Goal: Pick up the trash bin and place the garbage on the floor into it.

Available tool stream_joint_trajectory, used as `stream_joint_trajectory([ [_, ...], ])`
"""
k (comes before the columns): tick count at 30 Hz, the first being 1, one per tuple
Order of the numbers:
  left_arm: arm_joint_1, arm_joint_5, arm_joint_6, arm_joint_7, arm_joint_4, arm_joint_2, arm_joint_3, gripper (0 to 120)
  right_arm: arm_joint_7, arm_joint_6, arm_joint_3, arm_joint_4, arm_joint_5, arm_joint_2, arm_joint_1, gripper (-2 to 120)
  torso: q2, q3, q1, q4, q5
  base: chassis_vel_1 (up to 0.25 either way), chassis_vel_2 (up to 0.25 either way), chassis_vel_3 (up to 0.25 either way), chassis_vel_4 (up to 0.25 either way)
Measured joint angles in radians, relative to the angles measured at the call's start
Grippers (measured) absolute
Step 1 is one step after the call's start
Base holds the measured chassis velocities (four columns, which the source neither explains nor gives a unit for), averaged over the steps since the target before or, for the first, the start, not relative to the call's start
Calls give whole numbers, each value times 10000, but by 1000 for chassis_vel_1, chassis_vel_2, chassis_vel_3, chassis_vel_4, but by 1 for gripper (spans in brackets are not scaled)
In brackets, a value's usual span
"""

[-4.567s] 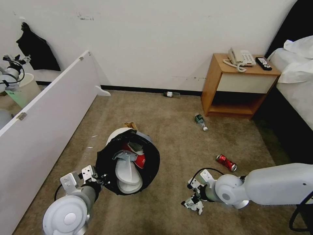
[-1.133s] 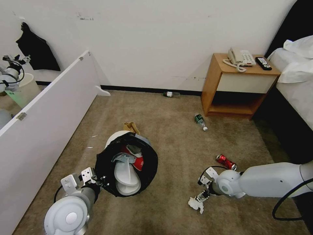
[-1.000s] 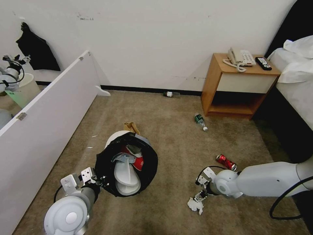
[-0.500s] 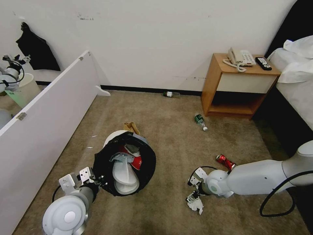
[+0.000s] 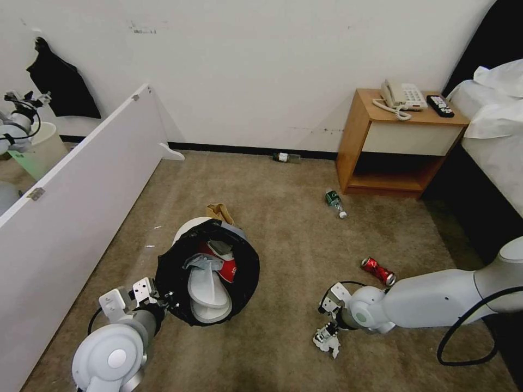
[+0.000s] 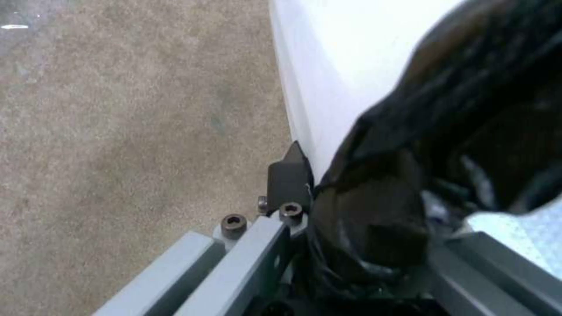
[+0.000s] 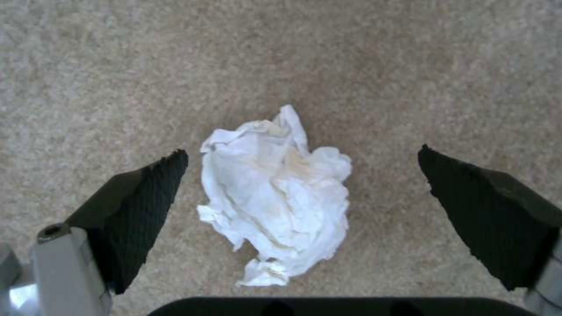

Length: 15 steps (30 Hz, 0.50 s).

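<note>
Two grippers to log. Your left gripper [image 5: 163, 302] is clamped on the rim of the trash bin [image 5: 193, 228], holding it tipped so its mouth faces the camera; in the left wrist view the fingers [image 6: 290, 180] pinch the black bag [image 6: 445, 145] against the white wall of the bin [image 6: 333, 61]. Inside you see a white slipper [image 5: 206, 288], a red packet [image 5: 229, 268] and a grey-blue piece, likely the face mask [image 5: 202, 261].

Your right gripper [image 5: 327, 336] hangs low over the floor [image 5: 283, 218], spread wide around the white tissue [image 5: 327, 344]. Right wrist view: tissue [image 7: 278, 193] lies crumpled on the carpet between the two black fingers [image 7: 135, 206], touching neither as far as you can tell.

Remaining litter on the floor: red can [image 5: 378, 271] near the right arm, one green-labelled bottle [image 5: 335, 202] in front of the nightstand [image 5: 400, 144], a second bottle [image 5: 287, 158] by the wall, brown paper bag [image 5: 219, 212] just behind the bin.
</note>
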Motion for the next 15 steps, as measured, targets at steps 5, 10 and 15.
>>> stream_joint_trajectory([
  [5, 3, 4, 0, -1, 20, -8, -2, 0, -95, -4, -78, -115, -65, -253, -6, 100, 0, 0, 0, 0, 0, 0, 0, 0, 0],
  [10, 5, 12, 0, -1, 28, -19, -1, 0, -165, -7, -118, -156, -163, -329, -8, 100, 0, 0, 0, 0, 0, 0, 0, 0, 0],
  [15, 5, 15, 0, -1, 47, -17, 3, 0, -223, 14, -154, -124, -183, -326, -11, 90, 0, 0, 0, 0, -1, 0, 0, 0, 0],
])
